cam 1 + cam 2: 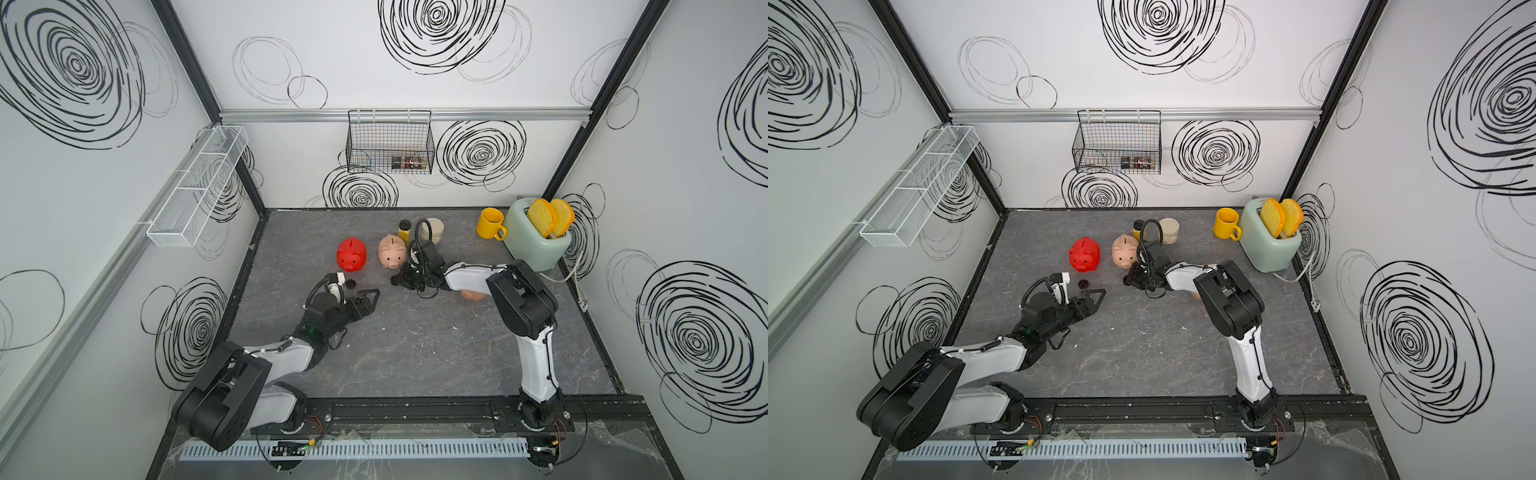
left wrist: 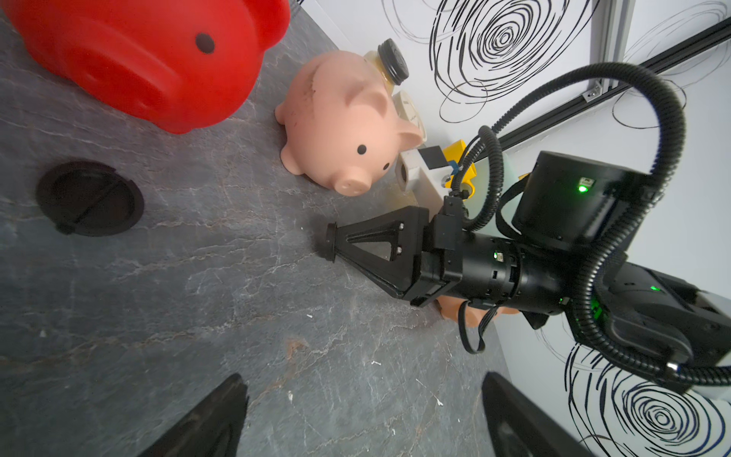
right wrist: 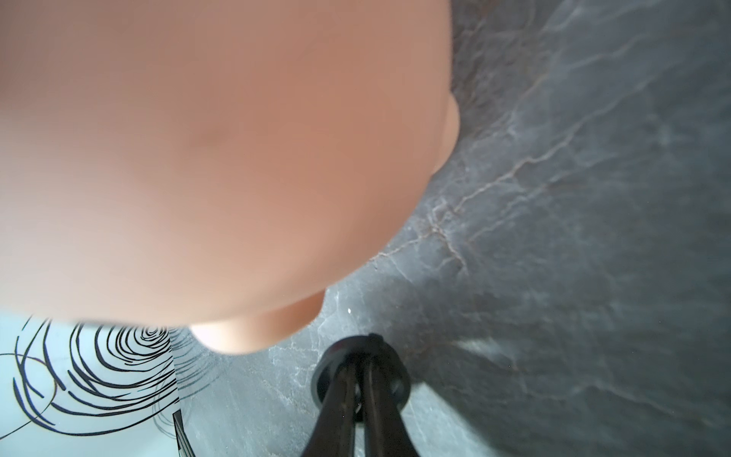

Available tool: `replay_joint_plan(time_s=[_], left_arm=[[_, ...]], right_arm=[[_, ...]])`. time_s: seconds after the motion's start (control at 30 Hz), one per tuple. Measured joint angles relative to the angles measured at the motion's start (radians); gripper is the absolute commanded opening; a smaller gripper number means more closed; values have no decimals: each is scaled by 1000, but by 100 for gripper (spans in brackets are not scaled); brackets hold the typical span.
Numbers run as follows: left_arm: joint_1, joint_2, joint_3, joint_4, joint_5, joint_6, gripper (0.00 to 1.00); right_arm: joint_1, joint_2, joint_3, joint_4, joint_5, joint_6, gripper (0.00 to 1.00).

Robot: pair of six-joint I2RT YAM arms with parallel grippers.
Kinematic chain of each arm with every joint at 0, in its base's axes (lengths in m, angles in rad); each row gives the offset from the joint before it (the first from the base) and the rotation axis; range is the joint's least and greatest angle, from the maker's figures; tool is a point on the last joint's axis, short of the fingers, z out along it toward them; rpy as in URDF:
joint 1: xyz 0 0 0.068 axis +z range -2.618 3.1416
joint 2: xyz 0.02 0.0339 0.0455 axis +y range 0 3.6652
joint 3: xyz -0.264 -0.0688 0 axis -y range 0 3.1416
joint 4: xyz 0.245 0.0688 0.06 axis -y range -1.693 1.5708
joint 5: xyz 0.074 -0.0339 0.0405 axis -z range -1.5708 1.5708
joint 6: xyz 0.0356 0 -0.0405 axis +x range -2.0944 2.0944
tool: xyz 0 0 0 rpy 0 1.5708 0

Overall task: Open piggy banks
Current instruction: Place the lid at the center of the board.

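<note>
Piggy banks sit far-centre on the table (image 1: 415, 353): red one (image 1: 351, 254) left of pink one (image 1: 392, 251), peach one (image 1: 473, 295) under your right arm (image 1: 469, 278). Your right gripper (image 1: 395, 281), jaws nearly closed, pinches a black plug (image 2: 331, 253) near the pink one; your left gripper (image 1: 374, 297) gapes empty beside a loose plug (image 1: 351, 284).

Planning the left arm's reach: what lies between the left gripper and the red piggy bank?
A loose black plug lies on the table between the left gripper and red piggy bank, visible in both top views.

Red pig (image 1: 351, 254), pale pink pig (image 1: 392, 251)
</note>
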Motion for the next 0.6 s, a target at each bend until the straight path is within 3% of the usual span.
replay_joint_plan(time_s=[0.6], left_arm=[[1,1,4,-2,0,16,96]], right_arm=[[0,-11,-3,2,-16,0,16]])
